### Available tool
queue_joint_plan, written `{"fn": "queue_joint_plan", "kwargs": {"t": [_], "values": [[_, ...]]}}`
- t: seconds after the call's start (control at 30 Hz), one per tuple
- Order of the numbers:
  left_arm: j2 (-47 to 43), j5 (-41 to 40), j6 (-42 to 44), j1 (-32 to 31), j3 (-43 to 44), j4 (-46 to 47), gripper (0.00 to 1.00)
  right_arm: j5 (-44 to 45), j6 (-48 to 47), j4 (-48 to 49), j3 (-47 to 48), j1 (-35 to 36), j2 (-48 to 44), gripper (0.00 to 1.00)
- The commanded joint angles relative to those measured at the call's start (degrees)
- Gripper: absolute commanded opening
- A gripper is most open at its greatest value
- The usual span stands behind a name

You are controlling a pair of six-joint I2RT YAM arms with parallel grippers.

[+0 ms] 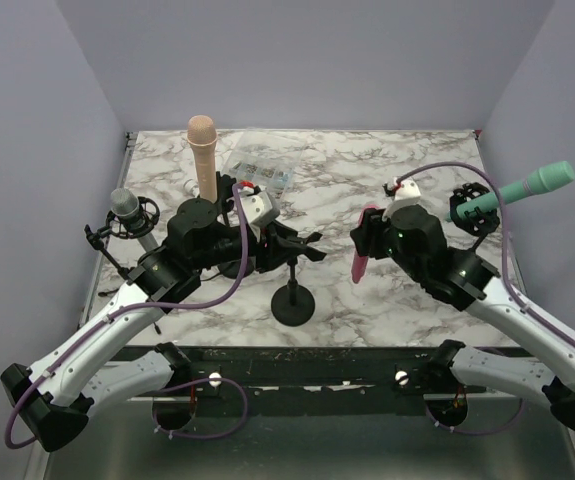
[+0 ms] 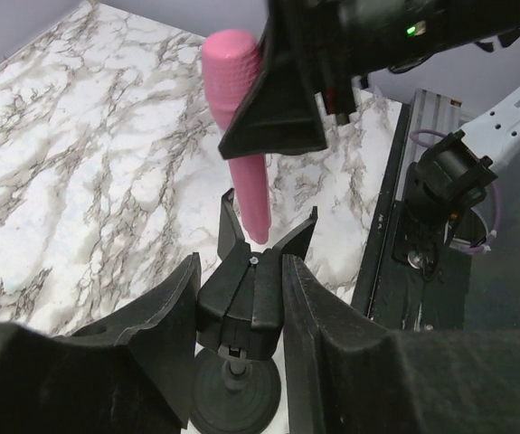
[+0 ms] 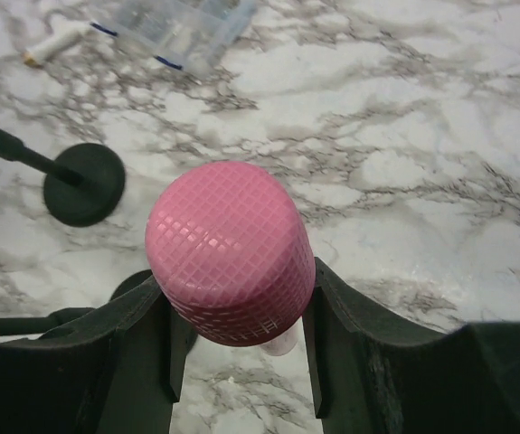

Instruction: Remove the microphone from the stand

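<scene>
Microphone (image 1: 363, 248), pink, hangs handle-down just right of the tabletop's centre, clamped near its head by your right gripper (image 3: 241, 303) and clear of the stand (image 1: 294, 299), which your left gripper (image 2: 239, 307) pinches near its top; carry it away slowly.

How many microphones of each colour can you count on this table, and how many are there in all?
Pink microphone: 1
Peach microphone: 1
Grey microphone: 1
Teal microphone: 1
Total: 4
</scene>
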Motion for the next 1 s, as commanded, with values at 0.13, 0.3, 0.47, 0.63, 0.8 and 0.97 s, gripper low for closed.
{"fn": "queue_joint_plan", "kwargs": {"t": [0.13,0.3,0.47,0.63,0.8,0.97], "values": [[-0.7,-1.0,-1.4,-0.5,-0.9,-1.6,0.45,11.2,6.3,-11.4,8.1,0.3,15.0,0.01],[0.1,-0.8,-2.3,-0.5,-0.6,-1.9,0.61,14.4,6.7,-14.0,16.1,-1.0,26.7,0.01],[-0.6,-0.9,-2.6,-0.8,-0.9,-1.6,0.83,10.4,6.4,-13.6,22.7,-5.5,37.1,0.01],[-2.7,-2.0,-2.3,-0.8,-1.3,-1.6,0.95,9.4,5.7,-14.1,28.1,-9.3,46.1,0.01],[-6.5,-5.2,-2.1,-0.8,-2.4,-0.8,0.99,8.0,5.8,-13.5,30.4,-13.9,52.4,0.01],[-11.1,-11.4,-2.2,-0.9,-4.6,0.9,0.99,7.5,6.2,-12.8,29.7,-18.0,57.8,0.02]]}}
